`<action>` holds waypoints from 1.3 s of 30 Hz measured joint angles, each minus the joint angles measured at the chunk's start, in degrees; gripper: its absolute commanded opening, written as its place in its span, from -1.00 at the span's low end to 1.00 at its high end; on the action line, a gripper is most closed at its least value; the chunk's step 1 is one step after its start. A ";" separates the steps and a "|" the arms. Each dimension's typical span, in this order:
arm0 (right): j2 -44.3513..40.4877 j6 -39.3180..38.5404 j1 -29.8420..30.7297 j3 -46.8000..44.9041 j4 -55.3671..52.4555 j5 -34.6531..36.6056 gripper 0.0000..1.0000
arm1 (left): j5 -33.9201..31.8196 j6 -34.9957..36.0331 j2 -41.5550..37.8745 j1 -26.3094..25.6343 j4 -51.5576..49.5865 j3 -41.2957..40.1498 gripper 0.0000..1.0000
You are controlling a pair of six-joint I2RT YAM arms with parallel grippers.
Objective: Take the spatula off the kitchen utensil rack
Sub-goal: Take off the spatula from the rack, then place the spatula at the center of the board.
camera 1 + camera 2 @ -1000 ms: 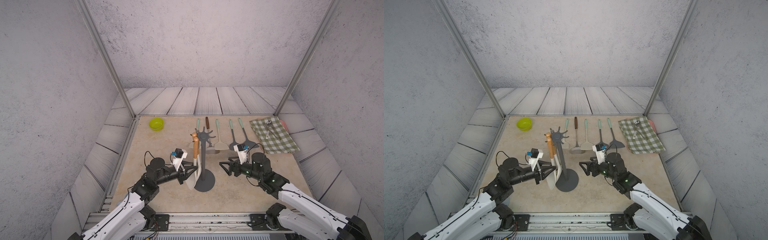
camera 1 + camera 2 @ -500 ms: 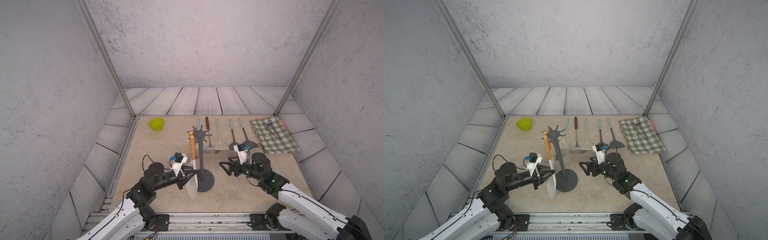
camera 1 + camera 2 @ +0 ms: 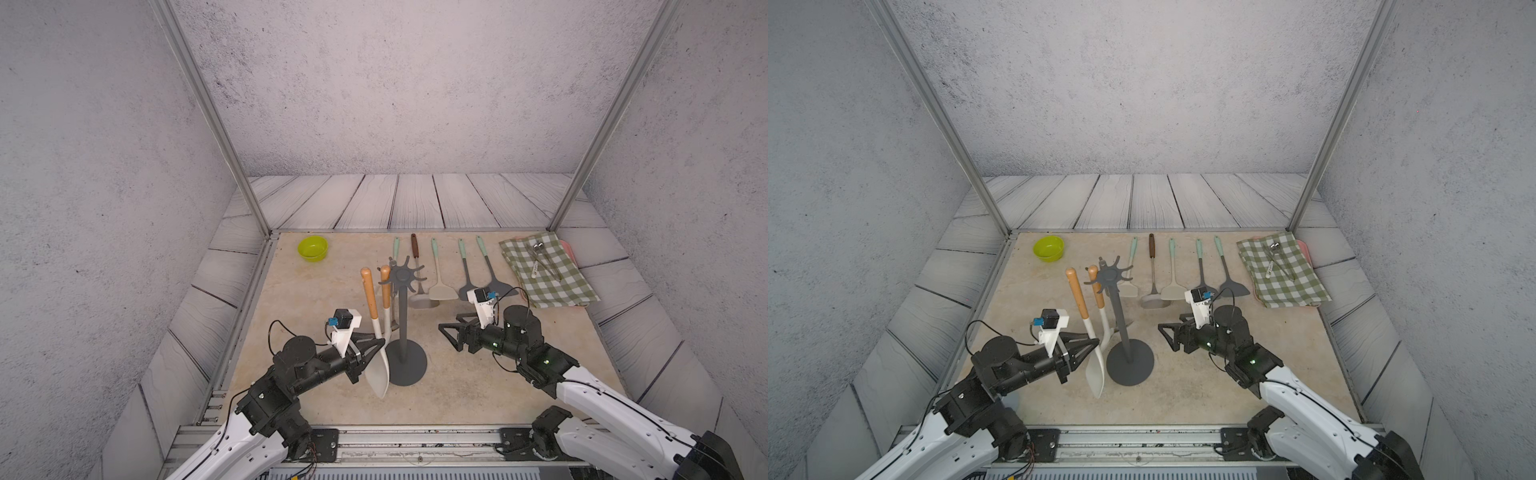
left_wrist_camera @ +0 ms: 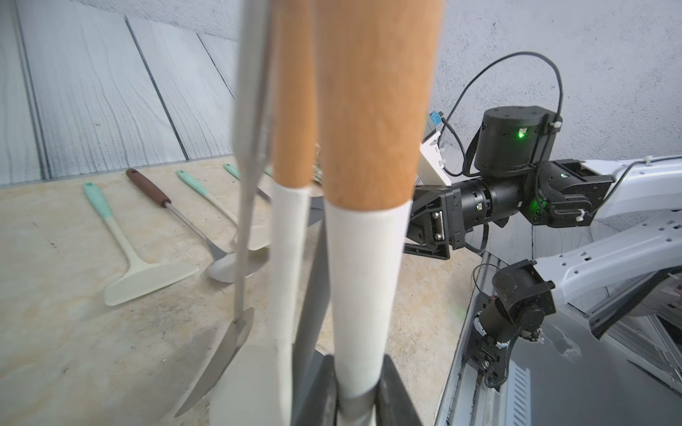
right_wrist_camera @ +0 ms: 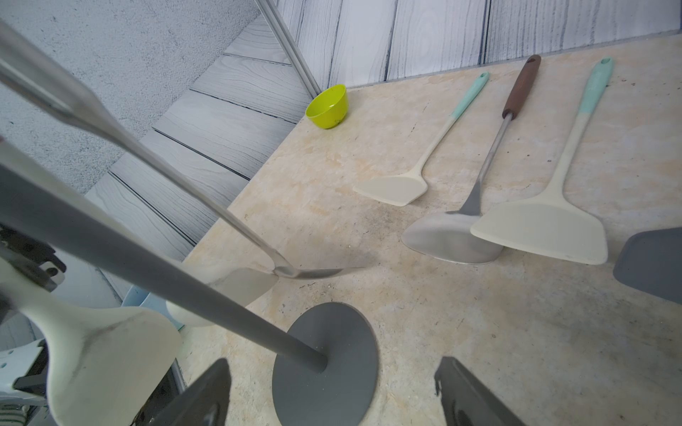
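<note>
Unhooking is being judged done: spatula [image 3: 370,299] is being pinched at its white neck by the left gripper [image 3: 380,343], just beside the kitchen utensil rack [image 3: 401,320], apparently clear of the prongs. A carry-away past the second wooden-handled utensil [image 3: 385,286] is being called for. Jaws of the right gripper [image 3: 449,338] are being held spread, empty. On the spatula a wooden handle and white blade are being seen, near upright

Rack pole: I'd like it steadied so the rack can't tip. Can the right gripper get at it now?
Probably yes. The right gripper is open and faces the rack pole, with only bare table between. The left gripper's spatula and the hanging utensils are on the pole's far side.
</note>
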 measured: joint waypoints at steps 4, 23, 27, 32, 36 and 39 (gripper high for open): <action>0.00 0.00 0.00 0.00 0.00 0.00 0.78 | -3.37 -0.98 -3.82 0.00 -2.43 0.09 -1.00; -4.81 -0.46 0.00 -1.70 -2.34 6.16 0.93 | -31.43 -0.90 15.08 0.48 -14.12 13.70 -1.00; -6.97 -1.11 0.00 -2.58 -3.06 8.46 0.97 | -32.00 0.04 21.09 3.28 -14.51 17.44 -1.00; -9.25 -1.99 0.00 -3.10 -3.56 10.67 0.97 | -28.70 0.79 28.98 11.28 -15.28 22.25 -1.00; -10.40 -2.25 0.00 -3.69 -3.52 11.52 0.98 | -24.74 1.07 36.61 16.96 -16.24 27.41 -1.00; -10.99 -2.36 0.00 -4.24 -3.45 11.87 0.98 | -22.27 1.64 42.60 19.28 -16.81 31.85 -1.00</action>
